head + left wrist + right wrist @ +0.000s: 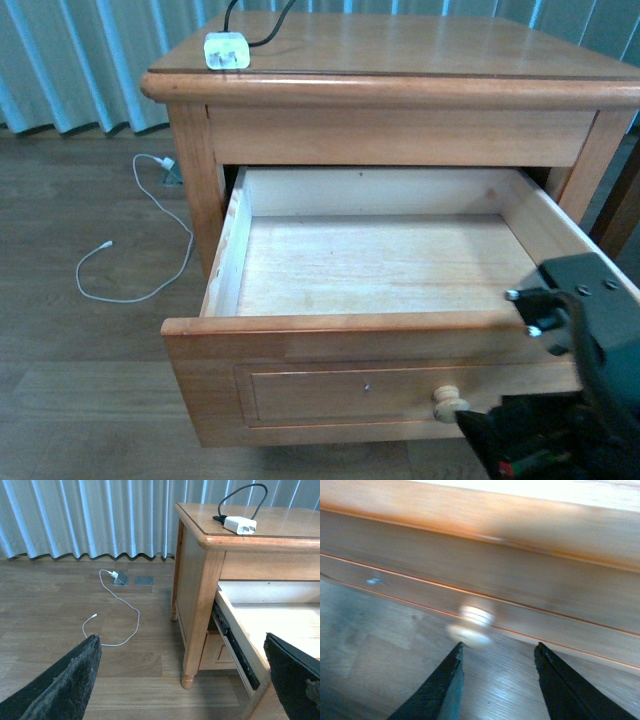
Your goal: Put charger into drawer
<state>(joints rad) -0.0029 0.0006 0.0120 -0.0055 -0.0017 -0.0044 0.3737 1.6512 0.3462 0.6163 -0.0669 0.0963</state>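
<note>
The right gripper [497,647], fingers spread and empty, sits just short of the drawer [350,325] knob [472,625]. The left gripper [181,639] gapes wide, holding nothing. The charger [227,50] lies well away from both, on the nightstand [420,92] top's front-left corner.

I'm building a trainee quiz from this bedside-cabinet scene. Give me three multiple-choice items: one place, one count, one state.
1. Where is the charger? A) on the cabinet top B) on the floor C) on a chair
2. How many knobs are on the drawer front? A) none B) one C) three
3. The right hand is: A) shut on the knob B) open, holding nothing C) holding the charger
Answers: 1 A, it lies at the top's front corner. 2 B, one pale knob shows. 3 B, its fingers stand apart, gripping nothing.
</note>
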